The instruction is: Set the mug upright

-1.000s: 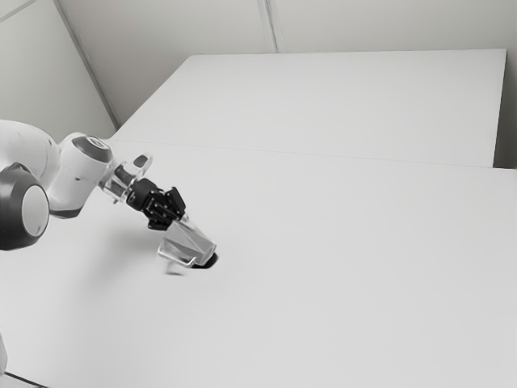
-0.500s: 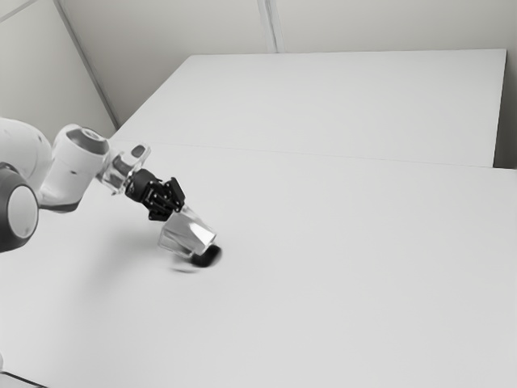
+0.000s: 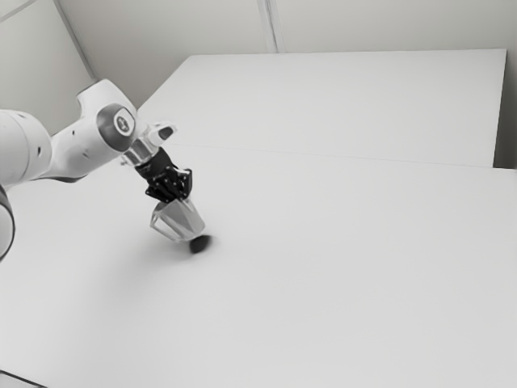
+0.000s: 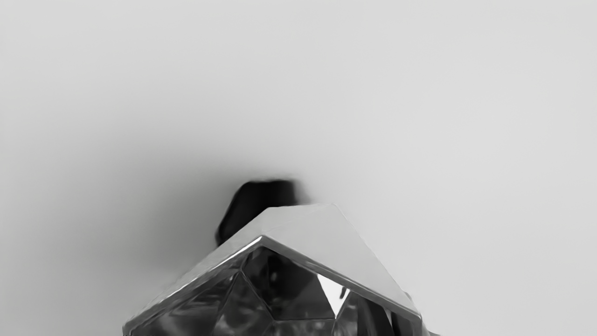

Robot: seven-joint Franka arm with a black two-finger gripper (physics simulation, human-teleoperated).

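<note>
Mug (image 3: 184, 220), tilted, its rim (image 4: 262, 240) end clamped by the gripper (image 3: 179, 200), looks stiff, fairly light and probably slippery, its faceted wall (image 4: 322, 242) seeming best for a firm pinch.

The wrist view's edge cuts off the faceted, silvery metal mug (image 4: 322, 242), which partly hides a black, blurry-edged patch (image 4: 261, 196) just beyond its base.

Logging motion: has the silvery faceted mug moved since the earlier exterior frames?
Yes. The silvery faceted mug is now nearer the thin seam across the white table, and slightly further toward the exterior view's left.
</note>
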